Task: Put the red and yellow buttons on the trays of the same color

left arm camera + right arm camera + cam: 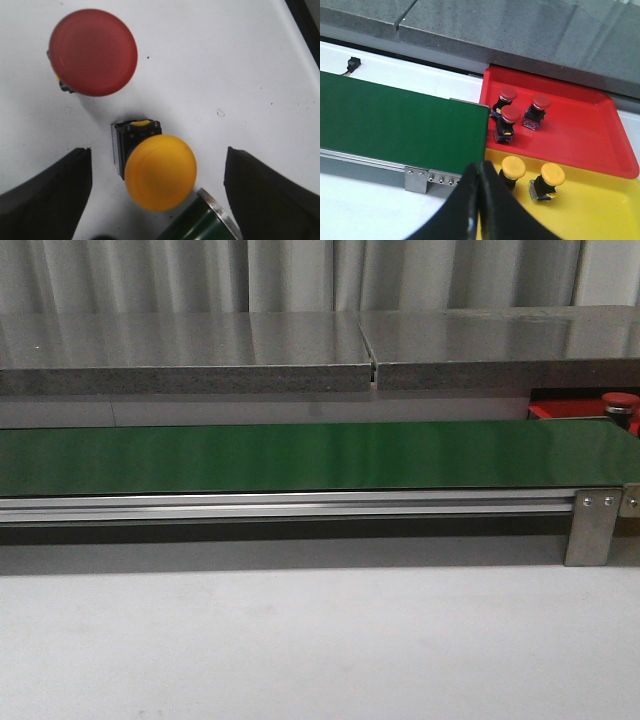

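In the left wrist view a yellow button (160, 172) with a black body stands upright on the white table, between the wide-apart fingers of my open left gripper (157, 156). A red button (92, 52) stands apart from it, beyond the fingertips. In the right wrist view the red tray (580, 125) holds three red buttons (510, 116). The yellow tray (590, 210) beside it holds two yellow buttons (552, 175). My right gripper (480, 169) is shut and empty, hovering near the belt's end by the yellow tray. Neither gripper shows in the front view.
The long green belt (300, 455) runs across the table on an aluminium frame (592, 525); its end roller (200, 225) lies close to the yellow button. A grey stone ledge (300, 350) stands behind. A corner of the red tray (560, 410) and one red button (620, 402) show at far right.
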Robot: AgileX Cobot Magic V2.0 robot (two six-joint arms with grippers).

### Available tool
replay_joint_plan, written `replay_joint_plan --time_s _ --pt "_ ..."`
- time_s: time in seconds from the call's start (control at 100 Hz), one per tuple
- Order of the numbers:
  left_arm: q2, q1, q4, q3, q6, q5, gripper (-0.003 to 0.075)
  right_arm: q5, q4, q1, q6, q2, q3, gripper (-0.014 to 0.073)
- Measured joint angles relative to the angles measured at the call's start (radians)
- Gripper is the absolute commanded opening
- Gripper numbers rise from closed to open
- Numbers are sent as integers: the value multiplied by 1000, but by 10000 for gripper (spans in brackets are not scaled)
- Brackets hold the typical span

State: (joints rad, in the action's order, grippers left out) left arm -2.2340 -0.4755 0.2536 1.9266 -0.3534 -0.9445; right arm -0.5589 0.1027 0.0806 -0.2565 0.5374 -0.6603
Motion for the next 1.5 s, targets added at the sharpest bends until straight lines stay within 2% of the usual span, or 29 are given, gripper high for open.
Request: replay_joint_plan --time_s 0.19,0.26,0.45,0.59,0.82,1.13,1.5 --pt "-50 0 4 30 -13 -26 539 0 0 0 0 0 0 -8" --pt "-56 0 4 30 -14 -33 500 0 0 0 0 0 0 -8" --pt "-57 0 8 34 -16 -35 242 0 0 0 0 0 0 -8" --pt "-57 0 8 34 -16 -37 134 0 0 0 0 0 0 -8" --pt "-32 0 0 44 29 -79 117 0 0 0 0 0 0 -8" --pt "155 0 -28 30 144 -129 117 0 0 0 0 0 0 -8" --pt "392 35 -3 -275 316 -78 117 0 0 0 0 0 0 -8"
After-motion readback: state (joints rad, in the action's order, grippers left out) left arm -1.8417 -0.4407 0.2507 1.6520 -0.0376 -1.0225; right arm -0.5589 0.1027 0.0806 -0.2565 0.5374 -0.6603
